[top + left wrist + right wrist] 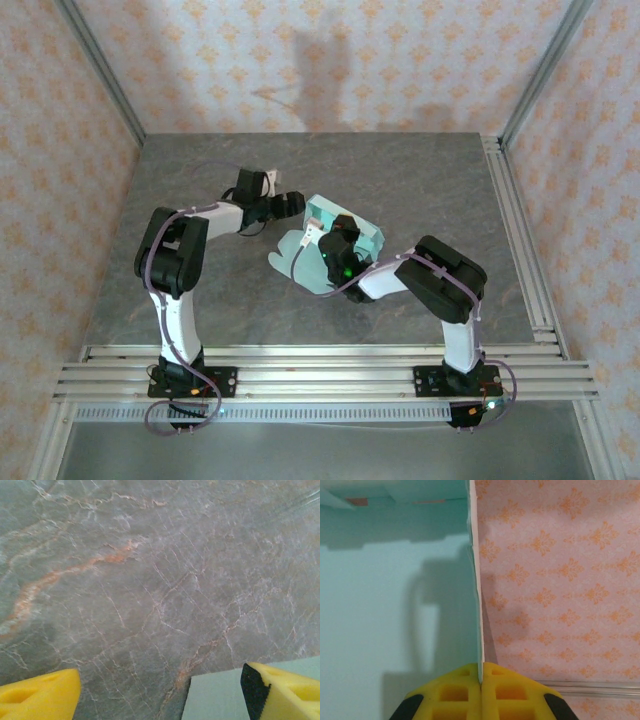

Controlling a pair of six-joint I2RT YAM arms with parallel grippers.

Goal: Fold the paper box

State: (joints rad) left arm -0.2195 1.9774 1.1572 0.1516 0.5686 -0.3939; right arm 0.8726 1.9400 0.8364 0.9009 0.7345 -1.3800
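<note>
The paper box, pale mint-green card, lies partly folded in the middle of the table, with several walls raised. My right gripper is over it, shut on the top edge of an upright wall. In the right wrist view the yellow fingers pinch that thin card edge, and the box's inside spreads to the left. My left gripper hovers just left of the box, open. Its yellow fingers stand wide apart, with a corner of the paper box lying between them on the table.
The grey marble table has aluminium rails along its near edge and right side. Patterned walls enclose the back and both sides.
</note>
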